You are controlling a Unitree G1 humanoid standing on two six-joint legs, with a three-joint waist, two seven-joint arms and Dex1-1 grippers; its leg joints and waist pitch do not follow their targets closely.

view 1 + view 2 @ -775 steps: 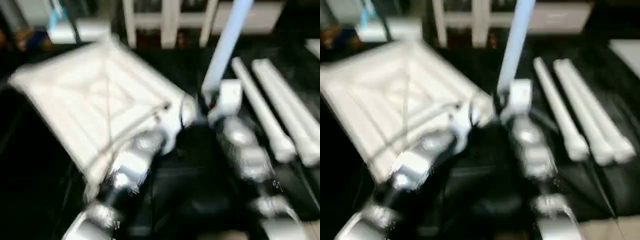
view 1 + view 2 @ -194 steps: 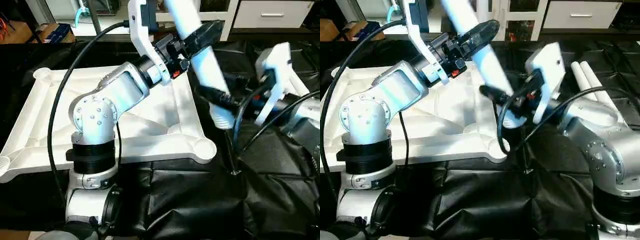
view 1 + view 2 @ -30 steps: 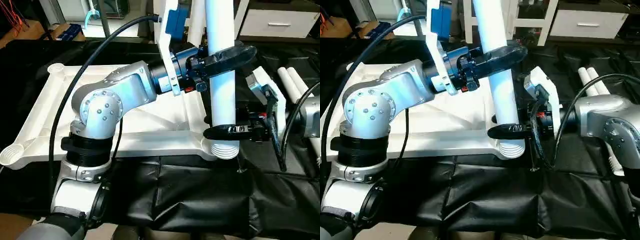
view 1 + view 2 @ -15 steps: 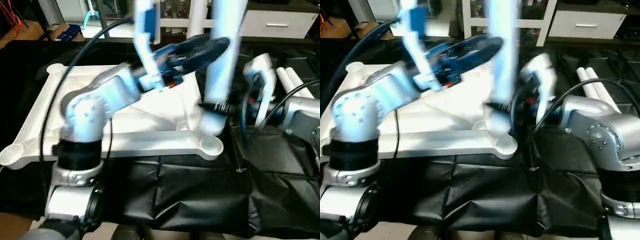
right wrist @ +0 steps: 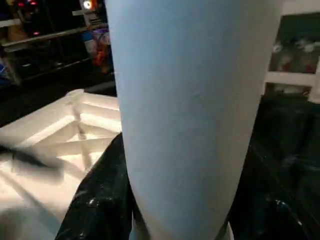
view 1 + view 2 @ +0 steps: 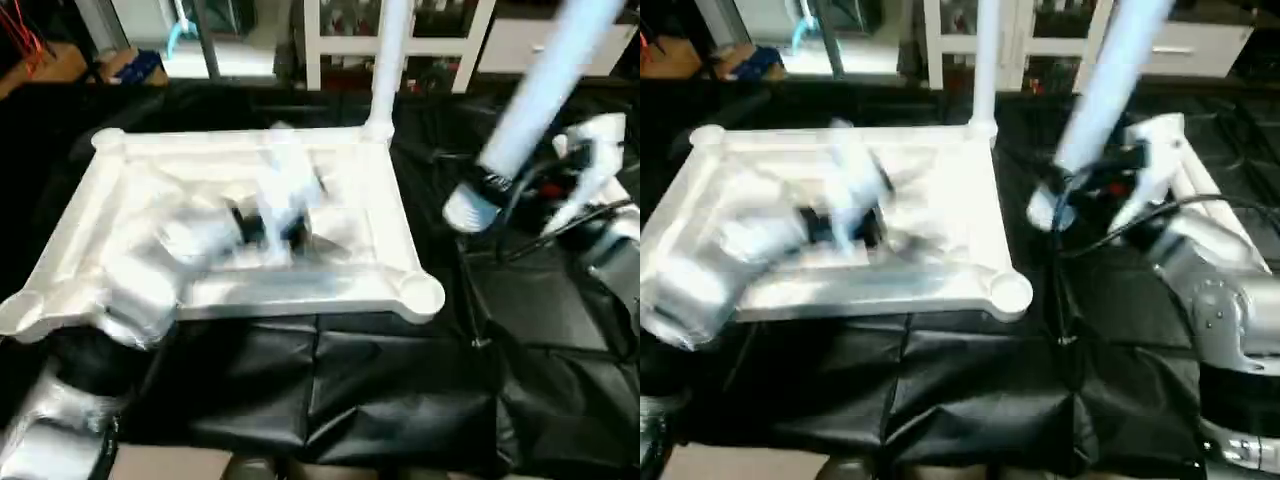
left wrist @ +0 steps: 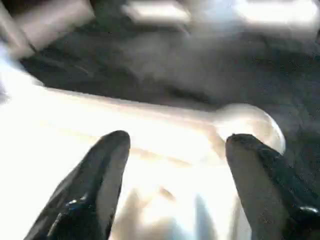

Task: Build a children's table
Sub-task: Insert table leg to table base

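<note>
Gripping a long white leg (image 6: 545, 90) near its thick ribbed end, the right gripper (image 5: 165, 210) has one black finger (image 5: 95, 200) on each side of the tube, closed against it. The leg is tilted, its ribbed end hanging over the black cloth (image 6: 400, 400) just beside the table top's right edge and clear of it, its upper length leaning away to the right and out past the upper edge of the head views. The left gripper (image 7: 175, 150) has its two black fingers (image 7: 95, 180) spread wide with nothing between them, poised over the white underside of the table top (image 6: 90, 230); one round corner socket (image 7: 250, 127) shows just beyond the fingertips. In the head views the left arm (image 6: 200, 240) is blurred and lies across the ribbed middle of the top. The top rests upside down on the cloth, its raised rim and corner sockets facing up. Another white leg (image 6: 388, 60) stands upright in the far right corner socket. The near right socket (image 6: 422, 290) is open, with no leg in it. White shelving (image 6: 330, 40) stands behind the table.
</note>
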